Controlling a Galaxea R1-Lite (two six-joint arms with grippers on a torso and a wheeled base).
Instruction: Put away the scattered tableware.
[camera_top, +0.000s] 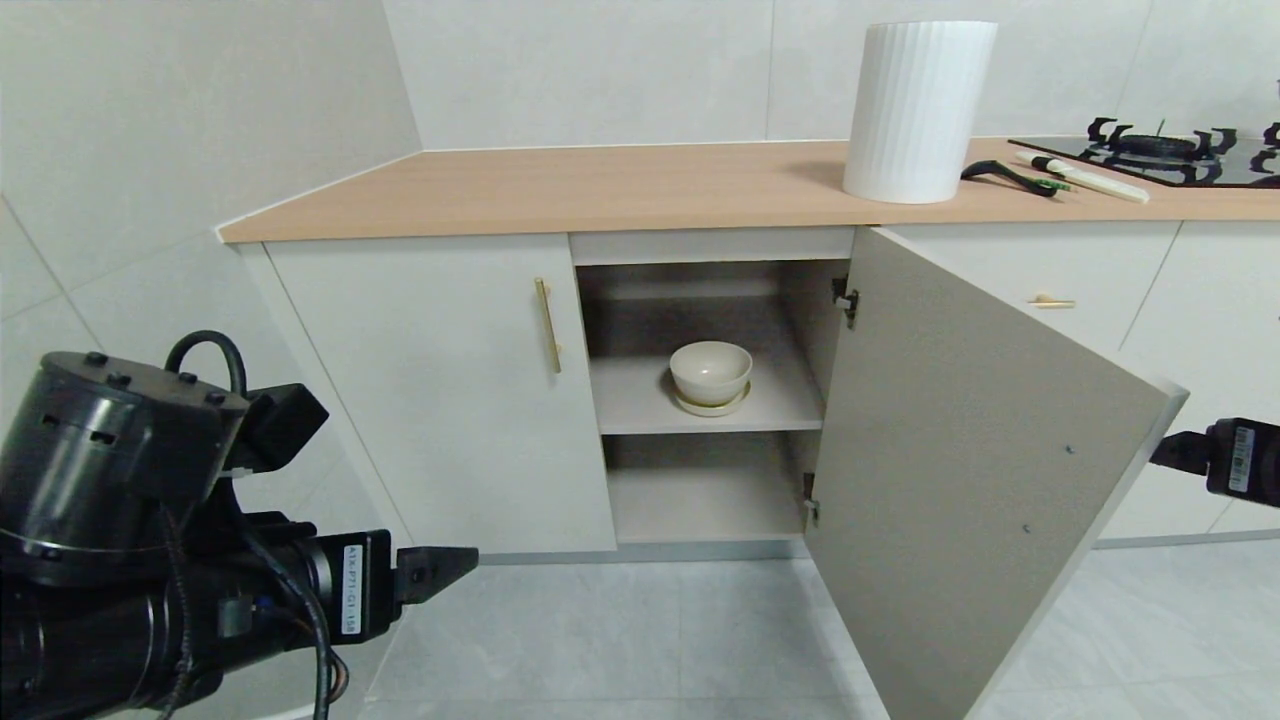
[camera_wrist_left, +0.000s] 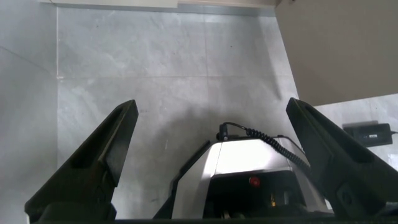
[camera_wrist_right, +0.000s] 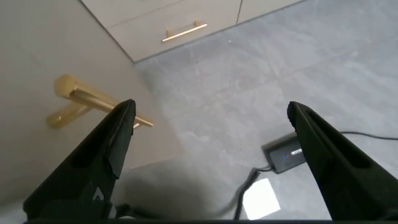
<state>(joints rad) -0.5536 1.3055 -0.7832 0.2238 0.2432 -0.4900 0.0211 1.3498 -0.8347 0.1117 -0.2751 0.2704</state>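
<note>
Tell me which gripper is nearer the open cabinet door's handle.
Right. The right gripper sits beside the door handle; the left gripper hangs low, left of the cabinet.

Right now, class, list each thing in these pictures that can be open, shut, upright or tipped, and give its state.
Right cabinet door: open.
Left cabinet door: shut.
Bowl: upright on a plate, upper shelf.
Left gripper: open, empty.
Right gripper: open, empty.
White ribbed container: upright on counter.
</note>
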